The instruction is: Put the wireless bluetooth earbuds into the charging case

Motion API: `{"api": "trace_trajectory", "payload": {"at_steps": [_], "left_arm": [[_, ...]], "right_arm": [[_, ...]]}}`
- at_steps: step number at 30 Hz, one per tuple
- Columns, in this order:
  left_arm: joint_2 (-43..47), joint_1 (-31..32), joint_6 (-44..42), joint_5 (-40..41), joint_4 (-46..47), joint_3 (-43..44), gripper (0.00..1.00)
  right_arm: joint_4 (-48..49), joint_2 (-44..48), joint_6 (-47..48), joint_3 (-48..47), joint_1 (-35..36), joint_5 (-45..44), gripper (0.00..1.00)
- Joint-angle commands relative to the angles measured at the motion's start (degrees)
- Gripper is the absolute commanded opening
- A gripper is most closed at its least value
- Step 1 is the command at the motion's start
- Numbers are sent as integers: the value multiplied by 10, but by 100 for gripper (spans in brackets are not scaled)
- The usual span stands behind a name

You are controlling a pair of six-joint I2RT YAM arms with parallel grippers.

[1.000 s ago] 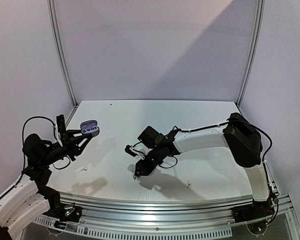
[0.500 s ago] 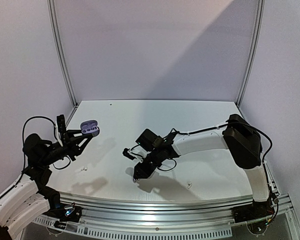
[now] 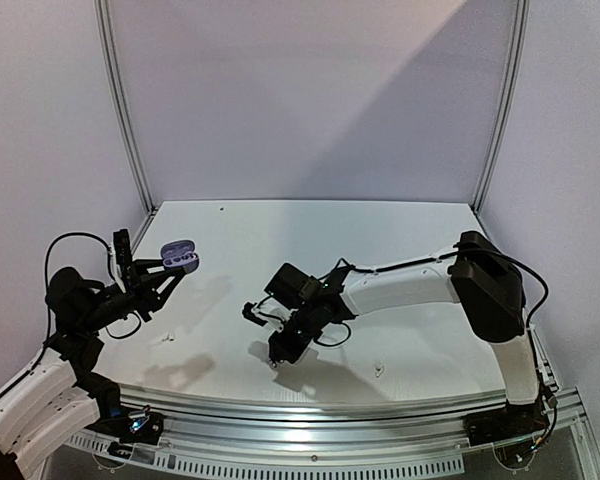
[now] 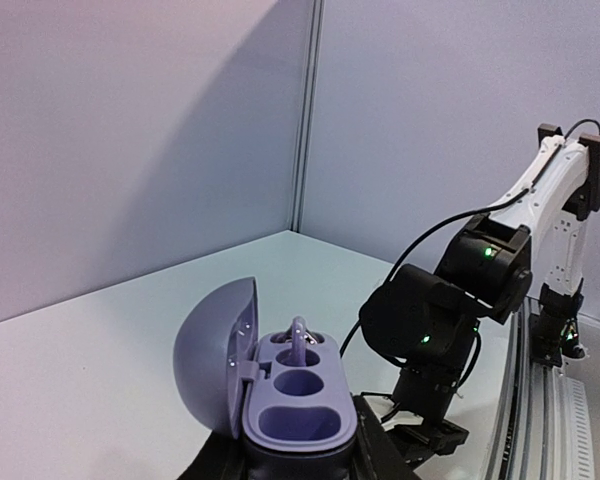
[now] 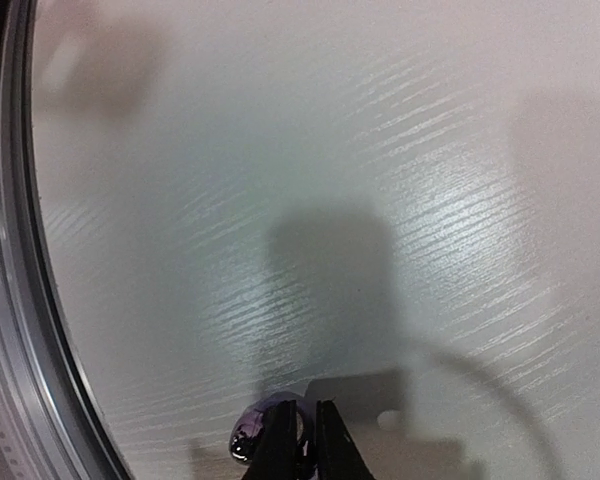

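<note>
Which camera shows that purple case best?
The left wrist view: the case sits close, lid open, wells visible. The top view shows it tiny in the left claw; the right wrist view misses it.

A flat white tabletop with a faint streaked grain is enclosed by plain pale lilac-grey wall panels. A slim silver metal post is set at the back left corner, and a second silver post at the back right. A curved silver aluminium rail is fitted along the near edge. A tiny dark speck is seen near the far edge.
</note>
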State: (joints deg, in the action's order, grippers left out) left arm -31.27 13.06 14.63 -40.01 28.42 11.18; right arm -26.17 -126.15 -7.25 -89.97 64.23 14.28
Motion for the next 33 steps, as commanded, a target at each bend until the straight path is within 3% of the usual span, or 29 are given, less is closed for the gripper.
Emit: {"api": "trace_trajectory", "payload": {"at_steps": [1, 16, 28, 33], "left_arm": [[-1, -8, -4, 3, 10, -12, 0], [0, -8, -4, 4, 11, -12, 0], [0, -8, -4, 9, 8, -12, 0], [0, -8, -4, 8, 8, -13, 0]], "right_arm": [[-72, -9, 8, -9, 7, -42, 4], [-60, 27, -2, -21, 7, -73, 0], [-9, 94, -14, -20, 7, -184, 0], [-76, 79, 5, -51, 7, -159, 4]]}}
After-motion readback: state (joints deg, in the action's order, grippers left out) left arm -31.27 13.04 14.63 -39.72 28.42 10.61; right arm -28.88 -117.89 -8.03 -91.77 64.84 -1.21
